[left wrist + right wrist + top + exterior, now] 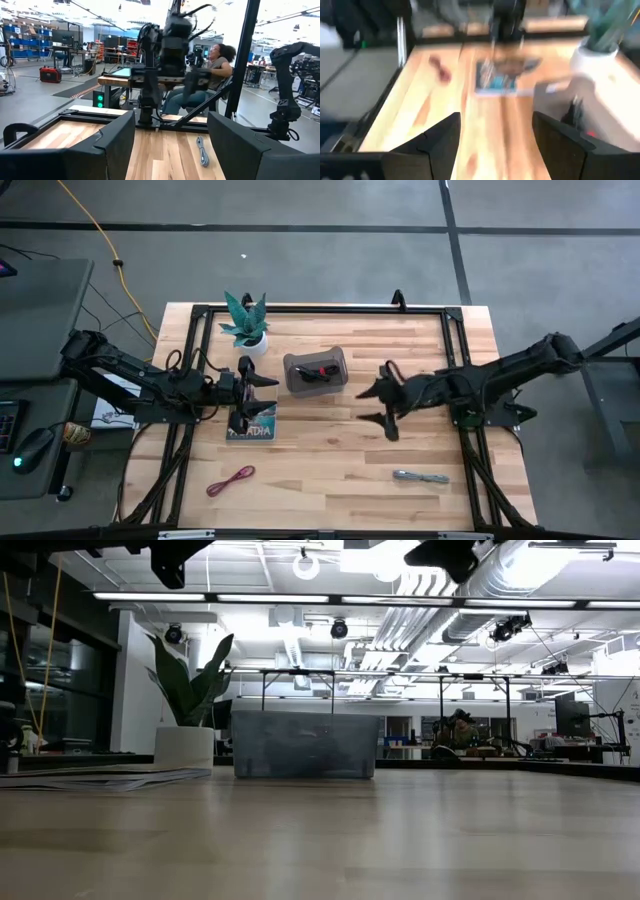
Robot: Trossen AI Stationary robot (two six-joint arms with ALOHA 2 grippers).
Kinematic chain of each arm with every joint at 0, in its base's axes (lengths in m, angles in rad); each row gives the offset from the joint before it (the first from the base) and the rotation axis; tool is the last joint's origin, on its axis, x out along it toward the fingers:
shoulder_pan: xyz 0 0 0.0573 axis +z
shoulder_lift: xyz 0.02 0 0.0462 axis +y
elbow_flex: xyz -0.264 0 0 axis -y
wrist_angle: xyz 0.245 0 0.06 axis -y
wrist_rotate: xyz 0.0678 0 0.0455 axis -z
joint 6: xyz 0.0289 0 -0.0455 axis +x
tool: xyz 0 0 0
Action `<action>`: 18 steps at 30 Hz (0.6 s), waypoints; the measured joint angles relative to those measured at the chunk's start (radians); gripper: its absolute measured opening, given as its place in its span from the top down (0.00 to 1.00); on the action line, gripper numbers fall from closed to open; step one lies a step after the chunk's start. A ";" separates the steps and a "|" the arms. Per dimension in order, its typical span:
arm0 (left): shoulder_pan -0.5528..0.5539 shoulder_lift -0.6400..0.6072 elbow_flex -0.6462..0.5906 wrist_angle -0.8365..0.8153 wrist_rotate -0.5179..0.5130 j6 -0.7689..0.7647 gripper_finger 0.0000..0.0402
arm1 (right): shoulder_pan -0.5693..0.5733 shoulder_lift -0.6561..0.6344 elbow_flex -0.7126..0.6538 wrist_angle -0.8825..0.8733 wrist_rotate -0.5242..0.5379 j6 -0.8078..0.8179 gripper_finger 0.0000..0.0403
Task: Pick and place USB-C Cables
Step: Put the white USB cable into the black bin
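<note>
A dark red USB-C cable [230,480] lies bundled near the table's front left. A silver-grey cable [420,476] lies at the front right and also shows in the left wrist view [202,150]. A clear bin [315,370] at mid-table holds a black cable with red on it [322,371]. My left gripper [265,397] hangs open above a book [250,427], left of the bin. My right gripper [362,405] hangs open in the air right of the bin, fingers pointing toward the table's left, with nothing between them.
A potted plant [247,325] stands at the back left, behind the book. A black frame [330,308] runs along the table's edges. Bare wood lies between the two loose cables at the front. A person [212,60] sits beyond the table's right side.
</note>
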 joint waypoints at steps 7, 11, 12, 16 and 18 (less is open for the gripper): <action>0.000 0.000 0.000 -0.015 -0.003 0.000 0.43 | 0.112 0.103 0.284 -0.483 -0.012 0.258 0.41; 0.000 0.000 0.000 -0.030 -0.003 0.000 0.43 | 0.159 0.130 0.358 -0.579 -0.011 0.351 0.41; 0.000 0.000 0.000 -0.032 -0.003 0.000 0.43 | 0.167 0.132 0.367 -0.585 -0.012 0.362 0.41; 0.000 0.000 0.000 -0.045 -0.003 0.000 0.43 | 0.186 0.133 0.383 -0.588 0.001 0.402 0.41; 0.000 0.000 0.000 -0.053 -0.004 0.000 0.43 | 0.190 0.134 0.383 -0.595 0.003 0.423 0.41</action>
